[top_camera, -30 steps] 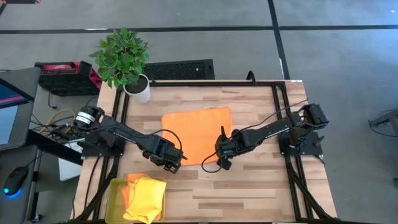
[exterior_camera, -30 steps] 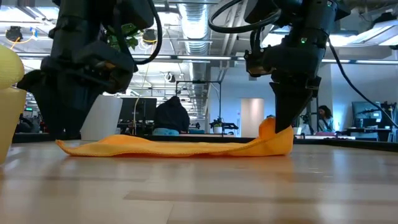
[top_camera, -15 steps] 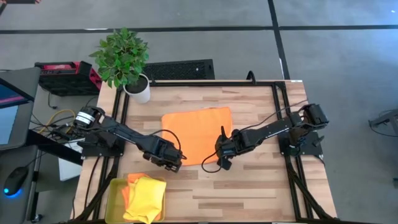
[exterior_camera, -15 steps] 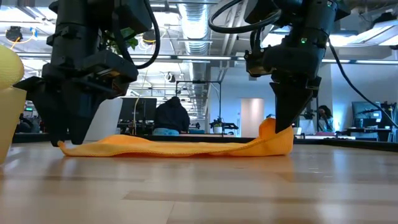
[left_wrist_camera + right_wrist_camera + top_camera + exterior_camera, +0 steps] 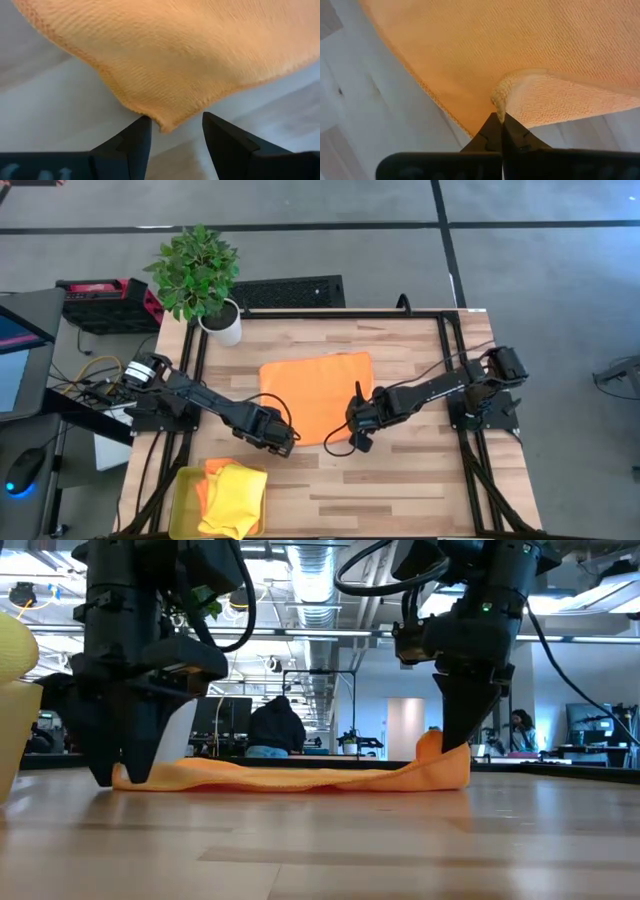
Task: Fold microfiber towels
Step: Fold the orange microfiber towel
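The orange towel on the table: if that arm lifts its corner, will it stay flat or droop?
Probably droop: the orange towel already buckles where the right gripper pinches it. It looks light, lying thin on the table. Its knitted weave should grip, not slip.

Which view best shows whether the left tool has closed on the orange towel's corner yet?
The left wrist view: the left tool is open, the orange towel corner between its fingers. The low view shows it down at the towel edge; the high view hides the fingers; the right wrist view misses it.
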